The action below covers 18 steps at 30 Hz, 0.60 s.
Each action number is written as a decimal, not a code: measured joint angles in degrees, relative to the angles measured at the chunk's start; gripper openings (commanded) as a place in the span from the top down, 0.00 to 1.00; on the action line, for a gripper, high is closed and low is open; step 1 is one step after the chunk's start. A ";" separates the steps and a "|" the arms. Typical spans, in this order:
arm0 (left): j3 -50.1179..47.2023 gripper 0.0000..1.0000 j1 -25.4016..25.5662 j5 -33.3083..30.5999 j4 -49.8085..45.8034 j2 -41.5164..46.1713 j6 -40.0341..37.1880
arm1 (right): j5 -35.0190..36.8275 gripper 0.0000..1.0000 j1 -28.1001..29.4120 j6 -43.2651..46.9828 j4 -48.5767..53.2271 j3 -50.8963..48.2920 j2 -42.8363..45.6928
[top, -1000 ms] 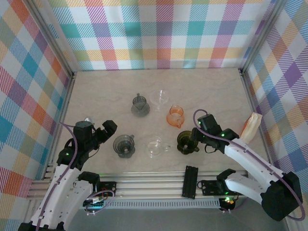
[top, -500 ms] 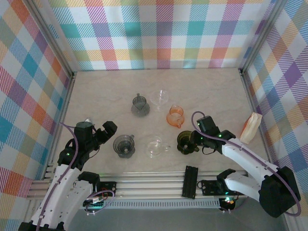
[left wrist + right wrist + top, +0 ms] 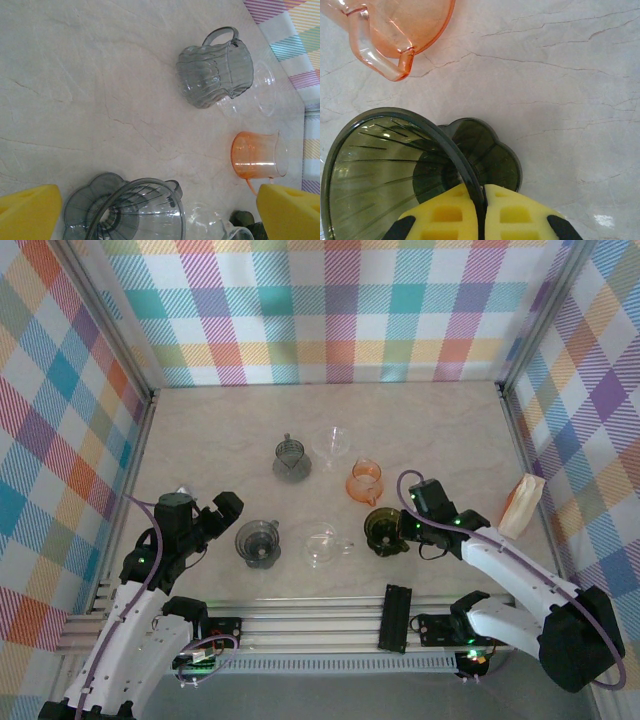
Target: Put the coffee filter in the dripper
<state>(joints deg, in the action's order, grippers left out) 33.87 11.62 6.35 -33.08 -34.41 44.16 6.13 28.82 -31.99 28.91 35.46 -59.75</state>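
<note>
At the right edge of the table (image 3: 220, 430), the coffee filter (image 3: 523, 505) leans against the plaid wall (image 3: 580, 440), apart from every dripper. Nearest to it you see the dark green dripper (image 3: 383, 530), its ribbed bowl empty above a scalloped base. The right tool (image 3: 479, 202) is clenched on this dripper's rim, one yellow pad inside the bowl and one outside. Just beyond it stands the orange jug (image 3: 365, 480), handle toward the green dripper, likewise empty. Leftward in the near row, note the clear dripper (image 3: 324, 545) and the grey dripper (image 3: 258, 542), both empty. Farther back sit the far grey jug (image 3: 291, 458) and the far clear jug (image 3: 333, 445), just beside each other. The left tool (image 3: 160, 212) hangs near the grey dripper, released, its yellow fingers spread wide and grasping nothing.
</note>
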 measured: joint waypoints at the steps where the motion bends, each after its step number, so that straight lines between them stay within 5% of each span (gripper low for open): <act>1: 0.00 0.00 0.00 0.00 0.00 0.00 0.00 | -0.02 1.00 0.00 0.31 0.81 0.52 0.13; 9: 0.00 0.00 0.00 -0.70 -0.02 0.04 -0.02 | -0.37 1.00 2.34 2.45 6.34 9.27 3.45; 18: 0.00 0.00 0.00 -1.36 -0.13 0.13 0.00 | -0.55 1.00 14.16 3.10 8.87 24.55 -3.72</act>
<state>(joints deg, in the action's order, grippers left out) 33.87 11.62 4.99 -33.21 -34.28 44.16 5.58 42.98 -28.88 37.78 60.01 -63.46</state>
